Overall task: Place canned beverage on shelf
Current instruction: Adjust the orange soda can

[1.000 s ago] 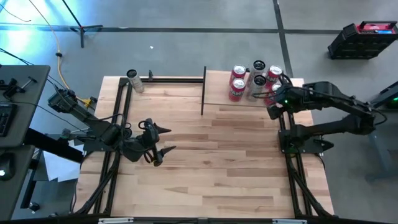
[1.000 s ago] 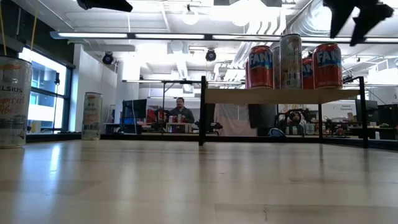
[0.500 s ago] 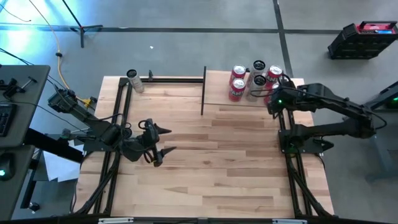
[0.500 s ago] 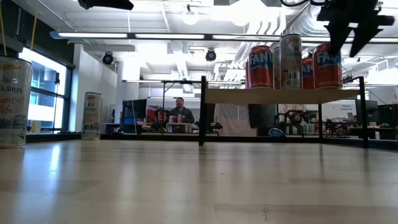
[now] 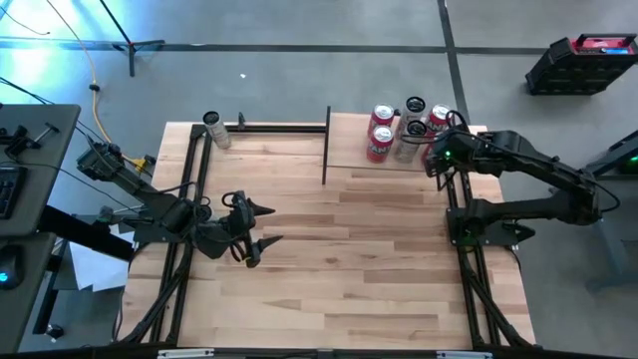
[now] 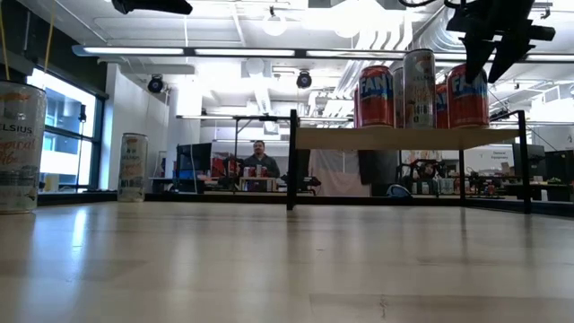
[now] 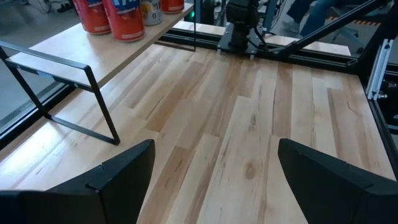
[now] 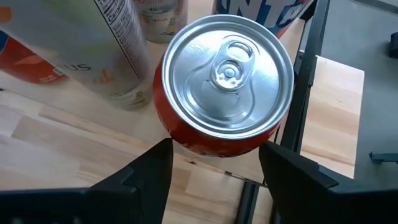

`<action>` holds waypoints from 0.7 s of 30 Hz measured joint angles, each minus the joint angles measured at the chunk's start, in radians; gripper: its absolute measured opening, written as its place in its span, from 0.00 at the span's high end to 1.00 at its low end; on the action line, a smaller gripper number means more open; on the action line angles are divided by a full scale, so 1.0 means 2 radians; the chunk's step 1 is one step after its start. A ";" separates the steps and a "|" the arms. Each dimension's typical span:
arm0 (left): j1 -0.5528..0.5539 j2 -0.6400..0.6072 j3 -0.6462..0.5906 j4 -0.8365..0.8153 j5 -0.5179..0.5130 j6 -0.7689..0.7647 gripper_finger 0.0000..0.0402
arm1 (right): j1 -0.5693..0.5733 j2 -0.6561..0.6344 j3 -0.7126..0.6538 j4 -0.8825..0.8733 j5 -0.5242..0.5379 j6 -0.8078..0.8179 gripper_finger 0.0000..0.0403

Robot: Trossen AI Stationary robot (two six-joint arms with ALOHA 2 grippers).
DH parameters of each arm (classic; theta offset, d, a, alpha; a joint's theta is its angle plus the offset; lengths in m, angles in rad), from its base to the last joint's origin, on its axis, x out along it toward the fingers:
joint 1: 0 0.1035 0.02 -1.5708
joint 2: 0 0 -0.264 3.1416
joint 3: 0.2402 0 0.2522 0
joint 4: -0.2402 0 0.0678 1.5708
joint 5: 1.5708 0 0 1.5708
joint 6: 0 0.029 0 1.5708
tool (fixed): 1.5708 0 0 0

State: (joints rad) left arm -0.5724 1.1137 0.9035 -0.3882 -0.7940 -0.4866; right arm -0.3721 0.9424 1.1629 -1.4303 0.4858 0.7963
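Red cans [image 5: 380, 138] upright on pale wood shelf [image 5: 349, 145], far right corner

In the high view the right gripper [image 5: 436, 157] hides the red can [image 8: 225, 87] beneath it.

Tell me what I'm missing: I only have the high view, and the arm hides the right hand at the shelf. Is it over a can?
Observer: Yes. In the right wrist view the right hand is partly closed, with one finger on either side of a red can, seen lid-on. I can't tell whether they touch it.
Operator: Is that can upright?
Observer: In the low view it stands upright on the shelf, at the right end of the row.
Operator: And the left hand?
Observer: The left wrist view shows the left hand open, with only bare tabletop between its fingers.
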 joint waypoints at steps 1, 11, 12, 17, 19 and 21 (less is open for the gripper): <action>0.000 0.000 0.000 0.000 0.000 0.000 0.17 | 0.000 0.000 0.000 0.000 0.001 -0.003 0.45; 0.000 0.000 0.000 0.000 0.003 -0.004 0.17 | 0.000 0.000 0.000 0.013 0.012 -0.009 0.45; 0.000 0.000 0.000 0.001 0.004 -0.004 0.17 | 0.000 0.000 0.000 0.015 0.012 -0.010 0.45; 0.000 0.000 0.000 0.001 0.019 -0.005 0.17 | 0.000 0.000 0.000 0.015 0.011 -0.010 0.45; 0.000 0.000 0.000 0.001 0.024 -0.005 0.17 | 0.000 0.000 0.000 0.015 0.011 -0.007 0.45; 0.000 0.000 0.000 0.001 0.026 -0.005 0.17 | 0.002 0.000 0.000 0.014 0.004 0.002 0.45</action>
State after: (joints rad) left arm -0.5724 1.1137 0.9035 -0.3866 -0.7422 -0.4973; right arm -0.3687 0.9424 1.1637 -1.4013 0.4931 0.7997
